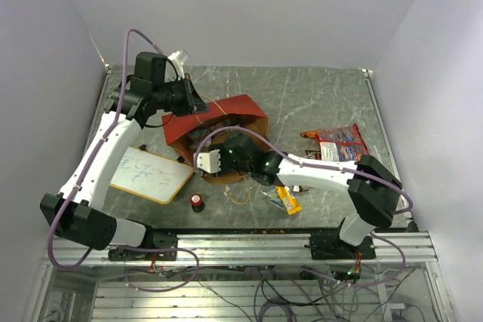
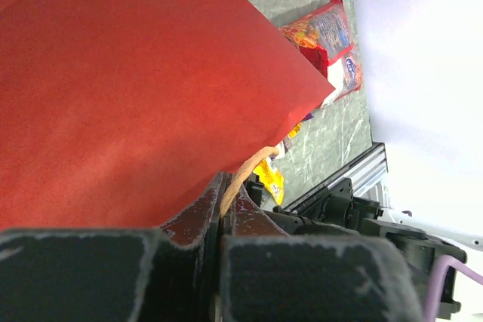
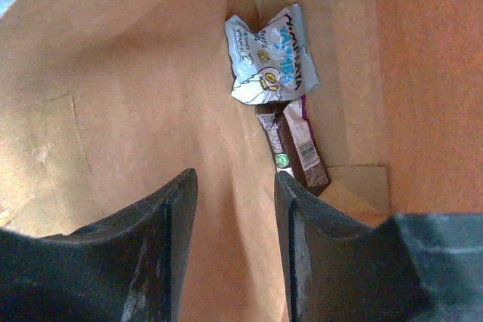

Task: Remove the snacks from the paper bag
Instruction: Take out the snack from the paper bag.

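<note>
The red paper bag (image 1: pixel 215 115) lies on its side mid-table, mouth toward the right arm. My left gripper (image 1: pixel 195 103) is shut on its string handle (image 2: pixel 245 171), against the red wall (image 2: pixel 136 81). My right gripper (image 1: pixel 226 157) is inside the bag's mouth, open and empty (image 3: pixel 234 186) over the brown kraft inside (image 3: pixel 113 96). Ahead of it, at the bag's far end, lie a blue-white packet (image 3: pixel 272 58) and a purple-brown bar (image 3: pixel 298 145). Outside the bag lie the red chip bag (image 1: pixel 341 142) and a yellow bar (image 1: pixel 288 200).
A wood-framed whiteboard (image 1: pixel 151 173) lies left of the bag. A red-topped black knob (image 1: pixel 197 201) stands near the front edge. Small wrappers (image 1: pixel 311 135) lie beside the chip bag. A metal rail (image 1: pixel 249 243) runs along the near edge.
</note>
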Motion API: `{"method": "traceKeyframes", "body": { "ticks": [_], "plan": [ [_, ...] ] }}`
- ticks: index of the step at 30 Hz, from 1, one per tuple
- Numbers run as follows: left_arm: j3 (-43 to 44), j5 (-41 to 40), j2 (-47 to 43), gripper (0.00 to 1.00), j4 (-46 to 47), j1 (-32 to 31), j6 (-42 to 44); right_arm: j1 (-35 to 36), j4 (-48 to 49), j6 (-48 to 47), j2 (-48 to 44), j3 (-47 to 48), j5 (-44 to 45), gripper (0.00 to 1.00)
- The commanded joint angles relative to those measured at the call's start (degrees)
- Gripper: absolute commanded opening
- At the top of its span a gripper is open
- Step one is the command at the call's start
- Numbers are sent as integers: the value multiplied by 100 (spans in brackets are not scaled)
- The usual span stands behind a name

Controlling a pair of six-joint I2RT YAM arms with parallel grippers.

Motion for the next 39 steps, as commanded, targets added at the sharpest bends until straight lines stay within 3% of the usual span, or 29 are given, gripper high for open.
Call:
{"method": "traceKeyframes", "body": {
  "ticks": [1,13,24,39],
  "plan": [
    [220,127,-65,7,-188,27,119,-70,1027,-373,196,-293,35,45],
    [252,216,-216,7,-211,27,398,-303,1358,-277,741,5,-273,43],
    [292,272,-134,7,-157,27,498,-757,1526,-414,1358,286,-425,61],
    [453,564,-54,7,-326,-89,686,-1110,1909,-1275,2384,806,25,62]
  ]
}}
